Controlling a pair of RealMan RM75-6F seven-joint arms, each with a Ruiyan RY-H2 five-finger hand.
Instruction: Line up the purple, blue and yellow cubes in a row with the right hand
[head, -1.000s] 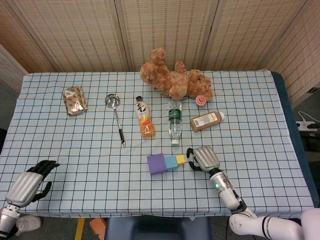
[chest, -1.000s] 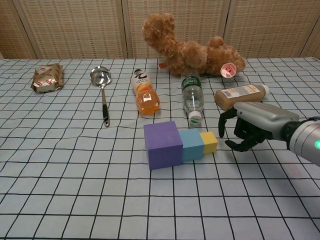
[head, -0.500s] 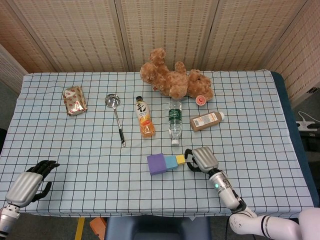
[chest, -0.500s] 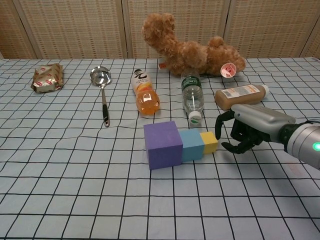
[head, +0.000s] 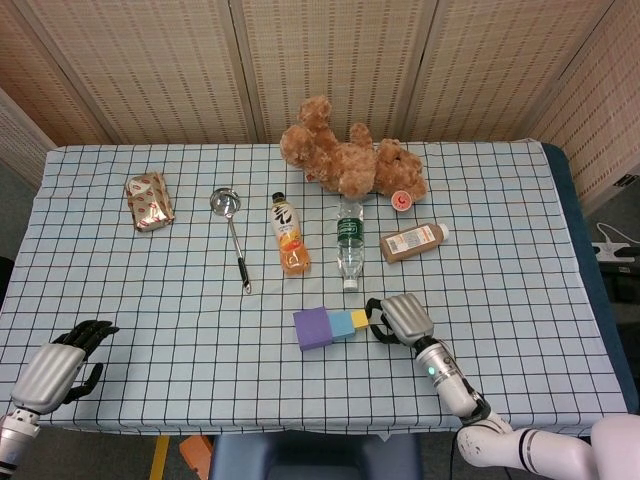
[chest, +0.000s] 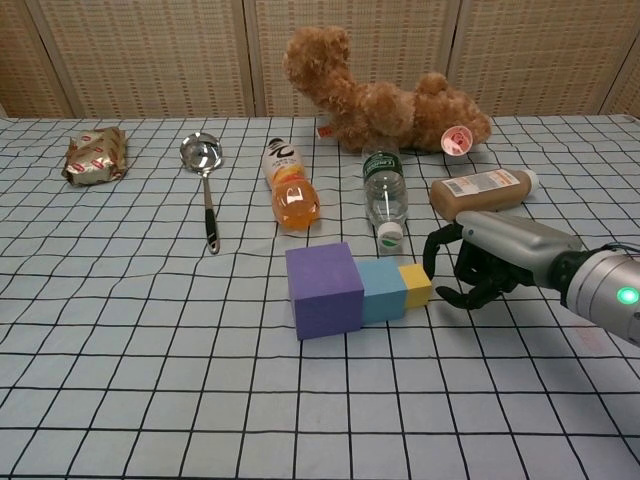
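Note:
A large purple cube (head: 314, 327) (chest: 324, 290), a smaller blue cube (head: 342, 324) (chest: 382, 291) and a small yellow cube (head: 360, 318) (chest: 415, 285) lie side by side, touching, in a row near the table's front middle. My right hand (head: 397, 317) (chest: 490, 260) is low over the cloth just right of the yellow cube. Its fingers are bent like a claw, the fingertips (chest: 431, 254) are at the cube's right face, and it holds nothing. My left hand (head: 60, 363) hovers at the front left corner, fingers apart and empty, seen only in the head view.
Behind the cubes lie a clear water bottle (chest: 384, 193), an orange juice bottle (chest: 290, 188) and a brown bottle (chest: 482, 190). A teddy bear (chest: 375, 95) lies at the back. A ladle (chest: 205, 185) and a foil snack pack (chest: 95, 155) are further left.
My right hand has crept left until its fingertips reach the yellow cube. The row of cubes has shifted very slightly left. The left hand has not moved.

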